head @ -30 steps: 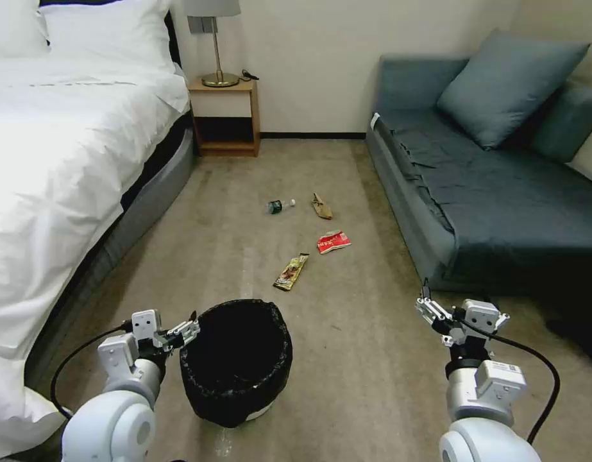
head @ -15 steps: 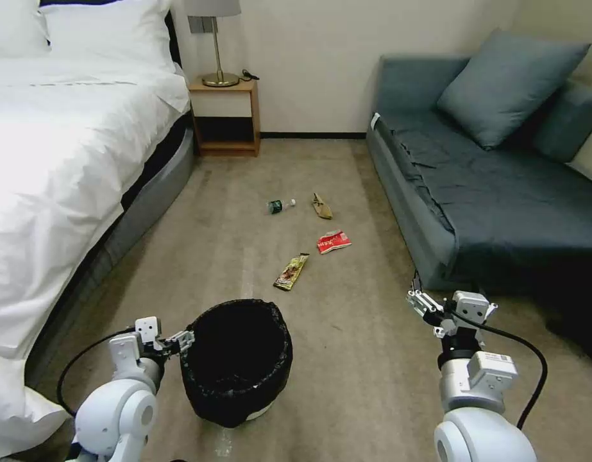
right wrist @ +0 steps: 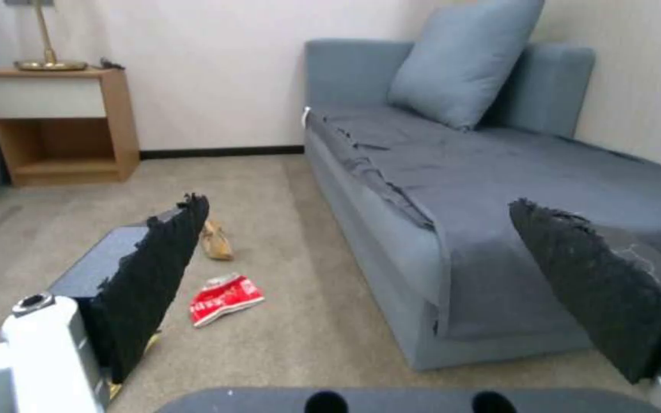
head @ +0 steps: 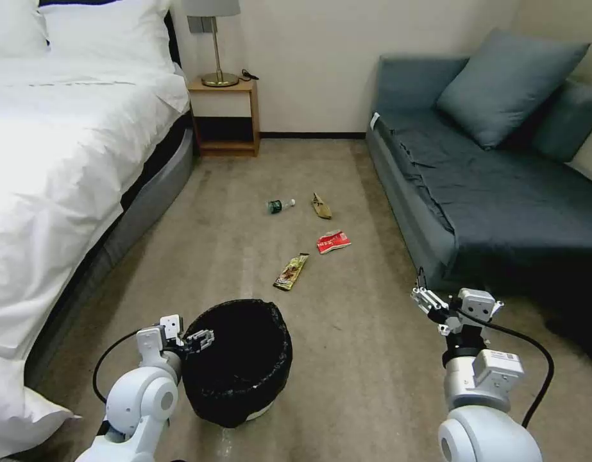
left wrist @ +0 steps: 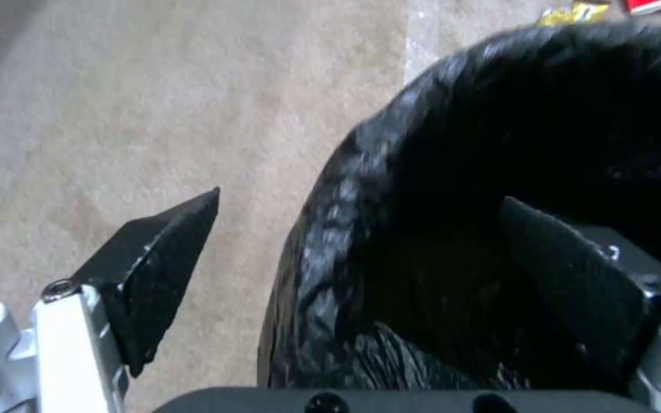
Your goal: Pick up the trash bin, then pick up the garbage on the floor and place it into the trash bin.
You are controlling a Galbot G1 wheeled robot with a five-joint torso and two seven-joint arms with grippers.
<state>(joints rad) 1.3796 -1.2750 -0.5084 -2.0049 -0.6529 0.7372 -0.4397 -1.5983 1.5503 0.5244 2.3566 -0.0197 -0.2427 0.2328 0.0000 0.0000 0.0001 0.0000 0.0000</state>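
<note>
Upright on the carpet [head: 372, 359] at six o'clock: trash bin [head: 239, 359], mouth up. Straddling its rim at nine o'clock, left gripper [head: 198, 337], jaws spread, one finger [left wrist: 155, 269] outside, the other inside per the wrist view. At four o'clock, right gripper [head: 429, 300], spread, empty. Toward twelve: snack wrapper [head: 290, 271] lengthwise, red packet [head: 333, 241], tan paper [head: 321, 206], bottle [head: 279, 206] cap toward three

The bin [head: 238, 362] wears a crinkled, glossy black plastic bag. Matt beige carpet [head: 347, 359] looks short-piled. The sofa [head: 494, 192] at right is matt blue-grey cloth, the nightstand [head: 225, 119] wood, the lamp [head: 217, 45] brassy metal.
</note>
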